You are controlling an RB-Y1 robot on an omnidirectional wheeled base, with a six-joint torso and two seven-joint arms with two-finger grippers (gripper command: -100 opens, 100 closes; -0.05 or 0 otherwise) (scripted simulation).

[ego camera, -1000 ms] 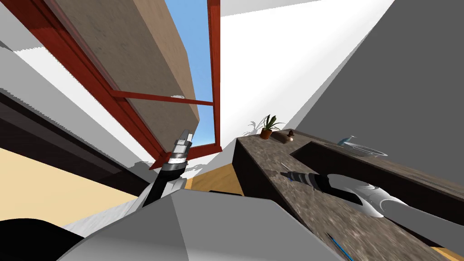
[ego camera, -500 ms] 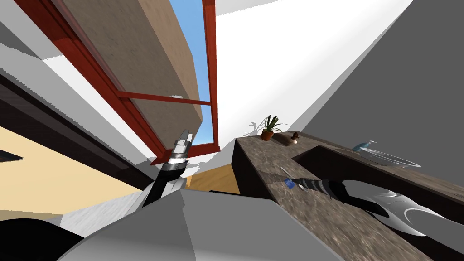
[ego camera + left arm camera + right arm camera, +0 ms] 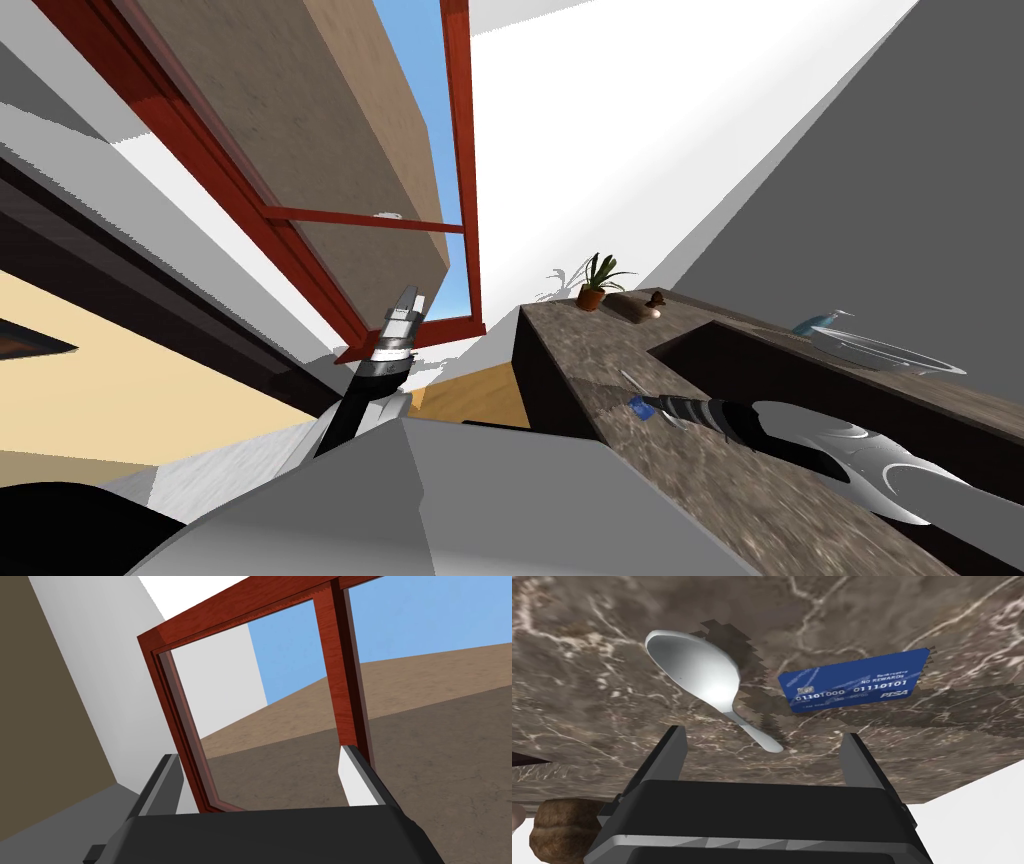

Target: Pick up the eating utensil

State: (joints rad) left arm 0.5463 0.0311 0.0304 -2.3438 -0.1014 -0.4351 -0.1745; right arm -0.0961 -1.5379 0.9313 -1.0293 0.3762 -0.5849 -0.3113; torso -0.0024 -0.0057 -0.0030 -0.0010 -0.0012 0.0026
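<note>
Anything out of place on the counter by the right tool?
One oddity: a blue bank card lies on the brown marbled counter beside the spoon, not a kitchen thing. The spoon looks intact, apart from the card; nothing spilled. The right tool is open at the spoon's handle end.

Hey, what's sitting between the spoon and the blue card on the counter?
Nothing: in the right wrist view, bare marbled countertop separates the spoon and the blue card.

Brown marbled counter (image 3: pixel 612 626) with spoon (image 3: pixel 697 676), blue card (image 3: pixel 857 681), potted plant (image 3: pixel 592 285)
</note>
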